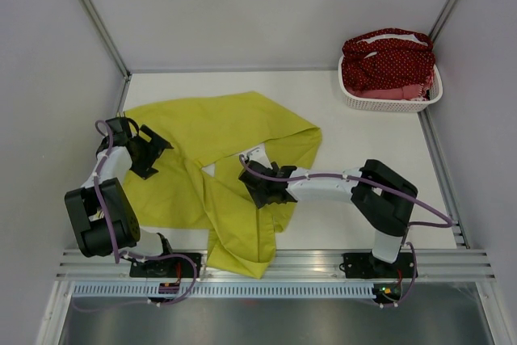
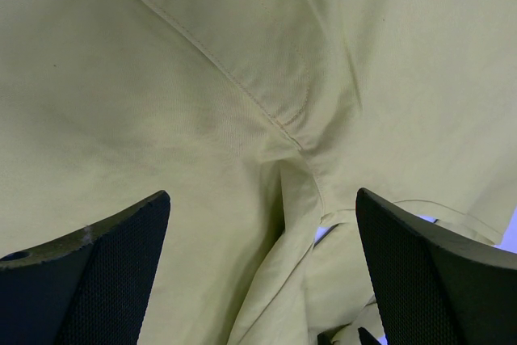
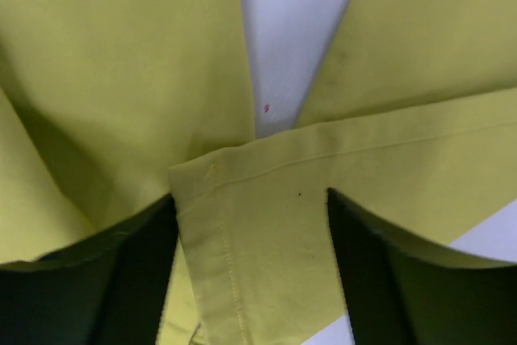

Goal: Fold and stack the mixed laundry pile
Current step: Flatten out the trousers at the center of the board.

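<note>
Held both jaws parted, grasping nothing: left over the yellow-green garment, right astride its loose hem. Found that garment sprawled unfolded on the counter, one end over the near edge. Judged little done: no stack, dotted red cloth waiting in the basket.

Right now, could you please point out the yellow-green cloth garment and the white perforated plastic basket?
yellow-green cloth garment (image 1: pixel 234 123): top external view, its flat upper panel.
white perforated plastic basket (image 1: pixel 388 104): top external view, its front wall.
</note>
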You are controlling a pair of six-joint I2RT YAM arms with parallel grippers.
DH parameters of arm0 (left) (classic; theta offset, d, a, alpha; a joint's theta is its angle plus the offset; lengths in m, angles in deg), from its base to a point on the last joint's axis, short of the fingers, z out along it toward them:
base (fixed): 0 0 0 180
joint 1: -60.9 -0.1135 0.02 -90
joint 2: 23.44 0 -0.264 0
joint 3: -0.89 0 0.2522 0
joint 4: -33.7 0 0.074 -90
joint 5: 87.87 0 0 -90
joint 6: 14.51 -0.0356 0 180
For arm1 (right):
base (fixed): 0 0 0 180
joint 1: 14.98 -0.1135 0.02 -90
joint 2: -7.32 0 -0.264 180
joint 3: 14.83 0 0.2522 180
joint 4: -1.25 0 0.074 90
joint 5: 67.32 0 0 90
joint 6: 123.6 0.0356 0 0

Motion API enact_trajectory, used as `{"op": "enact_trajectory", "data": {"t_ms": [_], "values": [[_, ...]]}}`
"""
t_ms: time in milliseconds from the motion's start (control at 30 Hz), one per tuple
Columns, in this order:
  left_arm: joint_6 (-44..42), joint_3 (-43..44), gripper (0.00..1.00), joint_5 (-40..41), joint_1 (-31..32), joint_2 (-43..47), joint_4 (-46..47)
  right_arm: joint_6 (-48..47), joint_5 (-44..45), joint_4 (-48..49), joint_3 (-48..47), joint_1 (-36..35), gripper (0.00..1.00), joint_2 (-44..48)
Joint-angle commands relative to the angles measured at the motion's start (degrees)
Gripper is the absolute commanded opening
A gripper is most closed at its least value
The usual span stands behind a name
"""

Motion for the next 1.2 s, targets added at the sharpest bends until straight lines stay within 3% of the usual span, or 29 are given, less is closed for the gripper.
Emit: {"op": "enact_trajectory", "data": {"t_ms": [0,33,100,133,300,433,533,667,733,867,967,1000,1133,1167], "values": [[-1.79,-0.30,1.00,-1.55,0.07,0.23,1.54,1.58,3.51,1.24,-0.97,0.01,0.69,0.44],[-1.79,-0.30,1.00,-1.46,-0.02,0.23,1.46,2.01,4.03,1.33,-0.70,0.01,0.53,1.06],[-1.79,-0.30,1.00,-1.37,-0.02,0.23,1.46,2.28,4.65,1.51,0.09,0.10,0.40,3.51],[-1.70,-0.30,1.00,-1.20,-0.02,0.06,1.46,2.63,5.26,1.25,0.79,0.01,0.24,4.48],[-0.91,-0.21,1.00,0.91,0.07,-2.48,1.89,1.49,9.56,-3.92,2.90,0.80,0.00,11.07],[-0.73,0.14,1.00,1.61,-0.02,-4.33,1.81,-3.14,15.62,-9.03,4.49,6.24,0.00,16.96],[-0.56,0.32,0.99,2.93,-0.02,-5.21,1.81,-13.65,24.84,-8.96,2.56,18.07,0.00,22.85],[-0.38,0.67,1.00,4.60,0.07,-6.88,1.81,-34.24,23.04,2.10,-4.55,33.70,0.00,29.27],[-0.38,0.84,1.00,4.95,0.07,-7.76,1.63,-46.25,22.32,12.63,-7.63,40.14,0.00,31.73],[-0.47,1.81,1.00,4.95,-0.02,-10.66,1.37,-62.69,0.81,21.63,-17.63,46.50,0.00,28.78],[-0.56,1.99,0.99,5.92,-0.02,-11.19,0.93,-72.04,-6.21,19.36,-29.41,46.86,0.00,24.20],[-0.47,1.99,1.00,7.23,-0.02,-11.11,0.67,-79.21,-8.33,18.13,-32.83,47.12,0.01,22.18],[-0.29,1.81,1.00,10.14,-0.11,-10.75,-0.04,-92.62,-19.49,10.24,-34.63,48.26,0.01,21.72],[-0.21,1.72,1.00,10.40,-0.11,-10.75,-0.04,-95.42,-27.17,7.17,-33.75,48.53,0.00,23.20]]}}
